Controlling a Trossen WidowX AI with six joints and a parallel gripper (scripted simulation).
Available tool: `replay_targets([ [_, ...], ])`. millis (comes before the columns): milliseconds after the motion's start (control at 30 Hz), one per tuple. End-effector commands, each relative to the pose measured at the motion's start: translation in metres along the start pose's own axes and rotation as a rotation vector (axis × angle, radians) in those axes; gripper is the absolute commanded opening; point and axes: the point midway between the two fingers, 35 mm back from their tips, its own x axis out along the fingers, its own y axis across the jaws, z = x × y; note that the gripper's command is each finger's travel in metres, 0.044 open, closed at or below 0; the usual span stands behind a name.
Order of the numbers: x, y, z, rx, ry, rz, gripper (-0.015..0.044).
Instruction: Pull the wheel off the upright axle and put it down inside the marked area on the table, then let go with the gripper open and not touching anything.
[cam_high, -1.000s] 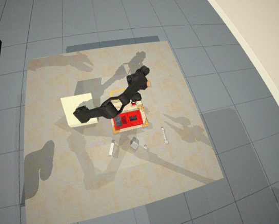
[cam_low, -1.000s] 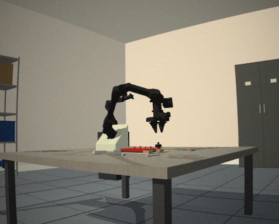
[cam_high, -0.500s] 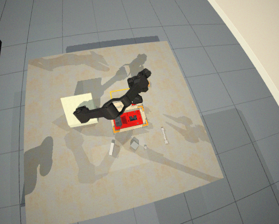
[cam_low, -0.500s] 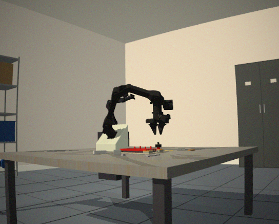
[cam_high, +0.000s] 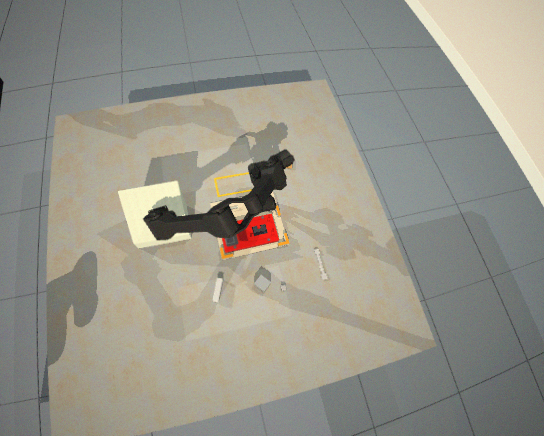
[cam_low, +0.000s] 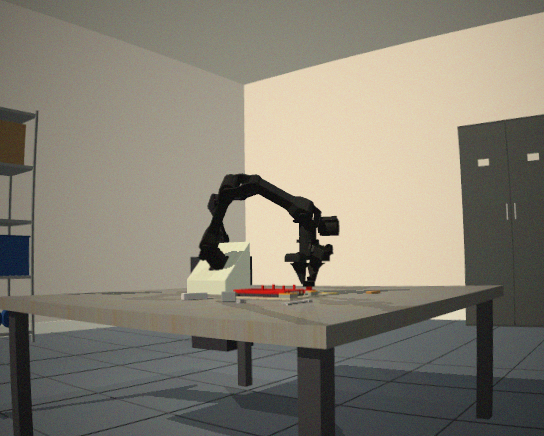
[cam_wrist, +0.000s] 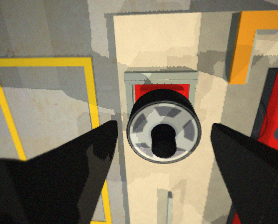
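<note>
end effector (cam_wrist: 162, 142) spread, fingers astride wheel (cam_wrist: 163, 128), gaps both sides; wheel seemingly still on axle; yellow-marked area (cam_wrist: 47, 107) beside.

Wheel (cam_wrist: 163, 131) dark-rimmed, grey-spoked (hub hole black), seated on axle over red base.

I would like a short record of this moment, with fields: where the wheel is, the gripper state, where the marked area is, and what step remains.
wheel: on its upright axle, seen from above, centred between the fingers
gripper: open, one finger on each side of the wheel, with a gap showing on both sides; holds nothing
marked area: yellow outline on the table, to the left of the wheel in the wrist view, nothing visible inside it
arm: arched over, gripper pointing down at the red board
remaining: grasp the wheel, lift it off, place it, release
</note>
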Motion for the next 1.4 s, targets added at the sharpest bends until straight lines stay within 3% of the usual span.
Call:
replay_targets([
  [0, -0.001, 0.000, 0.000, 0.000, 0.001, 0.000, 0.0195],
  [267, -0.001, 0.000, 0.000, 0.000, 0.001, 0.000, 0.0142],
  [467, -0.002, 0.000, 0.000, 0.000, 0.001, 0.000, 0.0000],
  [1367, -0.011, 0.001, 0.000, -0.001, -0.002, 0.000, 0.0000],
])
